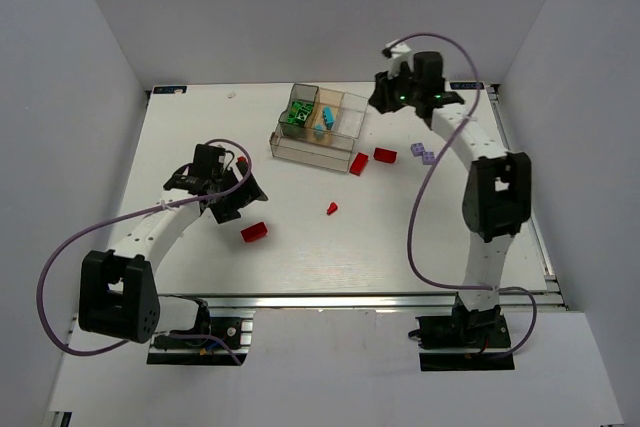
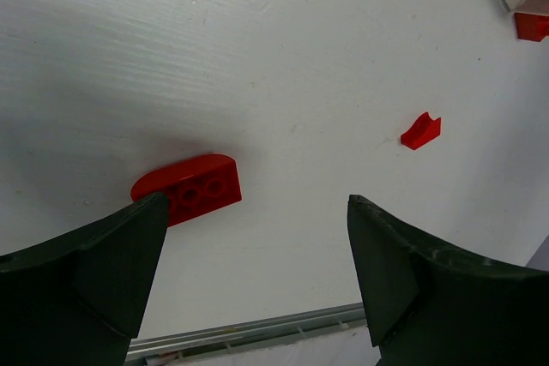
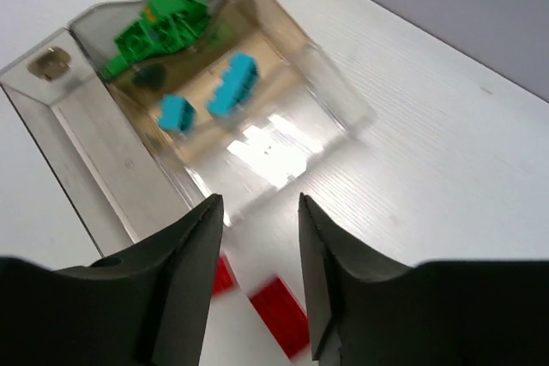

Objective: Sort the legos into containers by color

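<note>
At lower left of the overhead view, the left gripper (image 1: 240,199) gapes empty above the red arched brick (image 1: 254,233); a descent and pinch seems next; the right gripper (image 3: 257,237), half-parted and empty, hovers by the tray (image 1: 300,147).

Green bricks (image 3: 159,30) and cyan bricks (image 3: 232,83) in the tan-tinted tray (image 1: 300,150); red bricks (image 1: 254,233) and purple bricks (image 1: 423,153) on the white table (image 1: 300,257)
</note>
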Controlling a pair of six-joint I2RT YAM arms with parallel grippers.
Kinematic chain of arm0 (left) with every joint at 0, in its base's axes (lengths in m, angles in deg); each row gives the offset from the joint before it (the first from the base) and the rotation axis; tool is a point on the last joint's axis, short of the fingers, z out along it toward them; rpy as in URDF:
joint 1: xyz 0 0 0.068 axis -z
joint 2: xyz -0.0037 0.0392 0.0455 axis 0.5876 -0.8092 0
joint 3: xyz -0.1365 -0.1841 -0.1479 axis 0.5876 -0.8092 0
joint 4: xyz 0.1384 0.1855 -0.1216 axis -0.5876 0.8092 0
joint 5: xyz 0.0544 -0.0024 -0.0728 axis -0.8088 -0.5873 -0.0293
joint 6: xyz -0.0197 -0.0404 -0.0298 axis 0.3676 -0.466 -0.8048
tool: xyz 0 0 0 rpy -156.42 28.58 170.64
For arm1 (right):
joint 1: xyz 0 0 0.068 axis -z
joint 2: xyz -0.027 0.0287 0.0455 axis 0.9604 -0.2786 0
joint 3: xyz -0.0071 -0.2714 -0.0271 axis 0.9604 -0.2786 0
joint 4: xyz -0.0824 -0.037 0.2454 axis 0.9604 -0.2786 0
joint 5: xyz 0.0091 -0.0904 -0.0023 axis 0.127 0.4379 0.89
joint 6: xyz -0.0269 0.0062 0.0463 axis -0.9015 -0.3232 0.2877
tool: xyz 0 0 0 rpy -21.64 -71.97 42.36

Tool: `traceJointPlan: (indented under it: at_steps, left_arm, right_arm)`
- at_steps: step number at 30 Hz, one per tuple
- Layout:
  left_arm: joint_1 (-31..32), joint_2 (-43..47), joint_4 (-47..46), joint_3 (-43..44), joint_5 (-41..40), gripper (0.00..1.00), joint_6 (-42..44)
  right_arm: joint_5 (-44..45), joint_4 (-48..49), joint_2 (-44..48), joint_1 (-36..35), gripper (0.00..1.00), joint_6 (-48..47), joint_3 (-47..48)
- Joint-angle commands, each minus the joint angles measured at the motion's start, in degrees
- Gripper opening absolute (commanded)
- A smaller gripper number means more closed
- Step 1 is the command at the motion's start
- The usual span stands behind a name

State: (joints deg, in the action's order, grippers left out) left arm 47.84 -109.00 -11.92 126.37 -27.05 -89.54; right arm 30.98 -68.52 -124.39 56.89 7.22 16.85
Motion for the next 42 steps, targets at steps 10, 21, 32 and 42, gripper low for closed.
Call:
traceJointPlan:
  at_steps: [10, 21, 32, 42]
  left_arm:
    - [0.36, -1.64, -1.90, 1.90, 1.66, 0.94, -2.30]
    - [0.36, -3.92, -0.14, 3.84, 0.43, 0.94, 0.33]
    - [0.36, -3.57, -0.14, 4.27, -0.09, 0.94, -0.19]
    - [0.36, -3.66, 0.04, 4.54, -0.45, 0.94, 0.07]
  right_arm:
    - [0.64, -24.49, 10.40, 14.63, 0.89, -12.68, -9.91]
    - [2.93, -27.83, 4.51, 16.23, 0.78, -19.01, -9.74]
    - [10.49, -22.21, -0.41, 16.14, 0.73, -18.31, -10.54]
    - [10.59, -20.80, -3.14, 16.23, 0.58, -17.70, -10.44]
